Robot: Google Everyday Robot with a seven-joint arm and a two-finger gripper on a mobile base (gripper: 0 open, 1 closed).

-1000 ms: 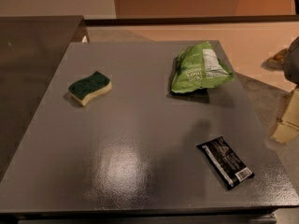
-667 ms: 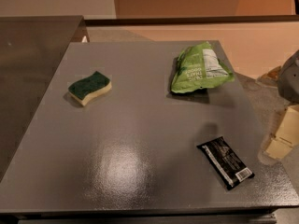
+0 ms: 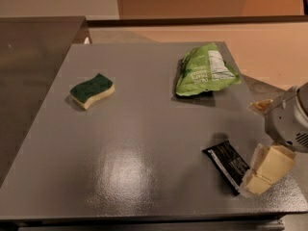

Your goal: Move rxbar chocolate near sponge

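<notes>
The rxbar chocolate, a flat black wrapper with white print, lies at the front right of the grey table. The sponge, dark green on top over pale yellow foam, lies at the left middle, far from the bar. My gripper comes in from the right edge. It is open, with one pale finger over the bar's right end and the other finger further back. It holds nothing.
A green chip bag lies at the back right of the table, behind the bar. A darker counter runs along the left side. The table's front edge is just below the bar.
My gripper has moved left and down from the right edge, and its lower finger now sits over the right end of the bar. The bar, sponge and bag have not moved.
</notes>
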